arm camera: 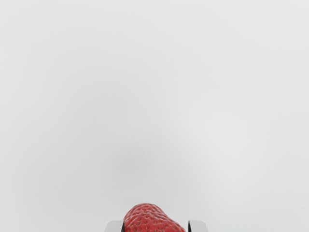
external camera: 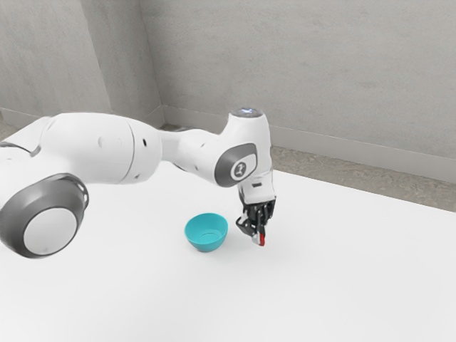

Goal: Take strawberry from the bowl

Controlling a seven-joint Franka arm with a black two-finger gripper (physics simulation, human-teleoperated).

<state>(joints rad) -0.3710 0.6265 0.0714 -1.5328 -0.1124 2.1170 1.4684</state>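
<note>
From the exterior view's left, my white-and-grey jointed arm (external camera: 107, 146) reaches in over the smooth white table (external camera: 135, 285). Next comes the round, smooth teal bowl (external camera: 206, 244), near my gripper but apart from it, on the side toward the exterior view's left. Then my black two-finger gripper (external camera: 259, 237), pointing down, its fingers closed around the red, dimpled strawberry (arm camera: 149, 220), which sits between my fingertips, outside the bowl.

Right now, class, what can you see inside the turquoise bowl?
Only the bare floor and inner wall of the bowl; no strawberry lies on the part in view. The near side hides some of its own inner face.
</note>
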